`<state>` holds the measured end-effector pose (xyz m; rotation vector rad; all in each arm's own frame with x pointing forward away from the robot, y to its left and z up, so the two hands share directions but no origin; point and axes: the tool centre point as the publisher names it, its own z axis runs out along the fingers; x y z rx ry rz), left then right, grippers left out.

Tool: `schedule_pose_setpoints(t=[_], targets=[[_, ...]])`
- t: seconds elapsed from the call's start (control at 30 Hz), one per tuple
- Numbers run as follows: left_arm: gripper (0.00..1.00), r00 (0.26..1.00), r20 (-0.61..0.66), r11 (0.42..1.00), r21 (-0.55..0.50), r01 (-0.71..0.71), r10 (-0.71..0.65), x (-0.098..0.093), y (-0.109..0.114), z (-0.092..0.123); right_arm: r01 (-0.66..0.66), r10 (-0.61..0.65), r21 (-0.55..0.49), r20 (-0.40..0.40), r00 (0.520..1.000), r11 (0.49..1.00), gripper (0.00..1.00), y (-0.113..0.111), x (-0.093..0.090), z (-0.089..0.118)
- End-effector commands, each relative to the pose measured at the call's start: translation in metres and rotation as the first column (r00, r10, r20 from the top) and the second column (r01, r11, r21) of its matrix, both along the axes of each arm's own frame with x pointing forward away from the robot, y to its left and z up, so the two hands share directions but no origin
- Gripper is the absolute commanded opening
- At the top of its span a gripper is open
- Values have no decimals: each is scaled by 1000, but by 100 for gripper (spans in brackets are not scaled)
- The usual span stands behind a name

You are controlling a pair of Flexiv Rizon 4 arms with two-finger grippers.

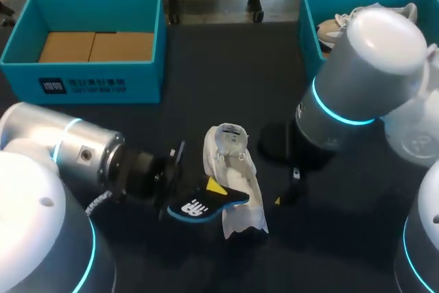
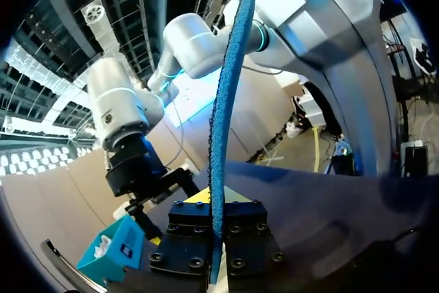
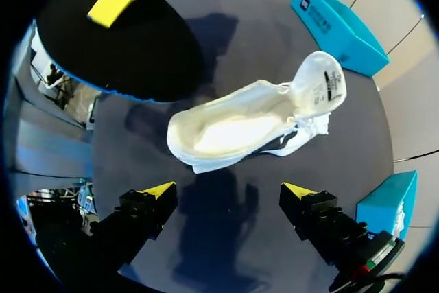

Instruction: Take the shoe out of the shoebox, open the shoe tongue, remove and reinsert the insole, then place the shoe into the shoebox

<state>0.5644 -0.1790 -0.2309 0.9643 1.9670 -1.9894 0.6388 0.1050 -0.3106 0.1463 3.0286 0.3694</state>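
White shoe [image 1: 233,169]: sits on the dark table [image 1: 206,60] near its middle, outside both boxes, between the two grippers. Its mouth faces up and its tongue is folded back, so the label on the tongue shows. In the right wrist view the shoe [image 3: 240,125] lies just ahead of that gripper's fingers.
Insole [image 1: 206,204]: black with a blue edge, out of the shoe and held above the table at the shoe's left side. In the head view one end overlaps the shoe. The left wrist view shows the insole [image 2: 223,135] edge-on, as a thin blue strip rising from between the fingers.
Left gripper [image 1: 206,193]: clamped on one end of the insole. A yellow tip lies on its black face.
Right gripper [image 3: 228,193]: fingers spread wide with nothing between them. It hangs above the table just right of the shoe, not touching it.
Left box [image 1: 89,66]: teal, at the far left, with brown cardboard inside.
Right box [image 1: 312,12]: teal, at the far right, partly hidden by the right arm. A second pale shoe shows inside.
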Motion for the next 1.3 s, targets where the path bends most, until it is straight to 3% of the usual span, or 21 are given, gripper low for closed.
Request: schedule_pose_setpoints(t=[0.03,0.43,0.77,1.0,1.3], targets=[[0,1000,-5,1000,-30,-9,8,-2,0,-12,-18,19,38,-30,999,999,100,3,3,-25],[0,1000,-7,996,-82,-22,21,-4,3,-14,-41,44,57,-59,997,998,100,9,7,-51],[0,1000,8,997,-66,-26,27,-3,2,-13,-41,44,57,-59,997,998,100,9,7,-51],[0,998,-36,996,-59,-62,60,5,-10,-28,-41,44,57,-59,997,998,100,9,7,-51],[0,997,-19,995,-63,-73,72,3,-26,-31,-41,44,57,-59,997,998,100,9,7,-51]])
